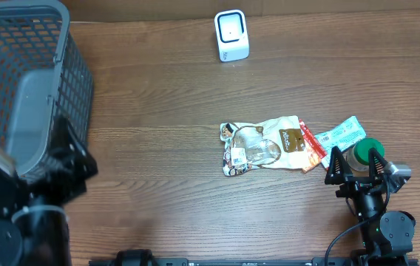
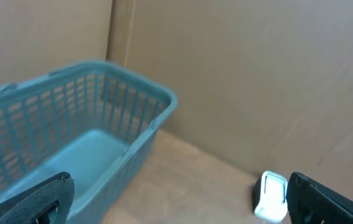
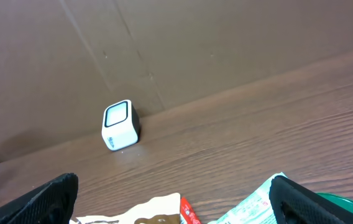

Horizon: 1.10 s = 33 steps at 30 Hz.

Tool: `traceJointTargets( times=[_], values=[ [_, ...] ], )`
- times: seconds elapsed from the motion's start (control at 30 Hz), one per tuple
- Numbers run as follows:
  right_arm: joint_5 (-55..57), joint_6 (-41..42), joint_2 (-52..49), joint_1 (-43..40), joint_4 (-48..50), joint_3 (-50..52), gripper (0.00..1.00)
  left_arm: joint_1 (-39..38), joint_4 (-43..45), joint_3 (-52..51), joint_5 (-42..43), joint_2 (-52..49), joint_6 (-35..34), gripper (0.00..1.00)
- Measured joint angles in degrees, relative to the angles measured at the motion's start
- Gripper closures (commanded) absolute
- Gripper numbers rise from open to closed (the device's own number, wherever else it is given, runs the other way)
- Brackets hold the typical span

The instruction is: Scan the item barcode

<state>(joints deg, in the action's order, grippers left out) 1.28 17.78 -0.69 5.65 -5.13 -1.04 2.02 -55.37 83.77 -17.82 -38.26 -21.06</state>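
Brown wood makes the surface (image 1: 158,111). A small pile of snack packets (image 1: 265,145) lies near the right side, just beside the right tool (image 1: 355,161). The right tool and the left tool (image 2: 176,205) are both wide open and hold nothing. The white scanner (image 1: 231,35) stands far away in the middle. The grey basket (image 1: 77,81) sits far left. I think no packet is picked up yet. Next, the right tool needs to pinch one packet and show its barcode to the scanner.

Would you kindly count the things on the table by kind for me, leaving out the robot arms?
Basket: 1
Scanner: 1
Packets: 3, namely a clear packet, a red packet and a teal packet
Round green container: 1
Total: 6
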Motion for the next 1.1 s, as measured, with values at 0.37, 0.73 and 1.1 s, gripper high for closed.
traceJointTargets(
  times=[0.37,0.73,1.1],
  values=[
    [0.00,0.02,0.00,0.00,-0.02,0.00,0.00,0.00,4.17,-26.77,3.23,19.21,-1.29,0.00],
    [-0.02,0.00,0.00,0.00,0.02,0.00,0.00,0.00,37.86,-48.11,7.13,36.15,-1.57,0.00],
    [-0.02,-0.02,0.00,0.00,-0.04,0.00,0.00,0.00,77.79,-70.05,16.20,37.42,-1.55,0.00]
  ],
)
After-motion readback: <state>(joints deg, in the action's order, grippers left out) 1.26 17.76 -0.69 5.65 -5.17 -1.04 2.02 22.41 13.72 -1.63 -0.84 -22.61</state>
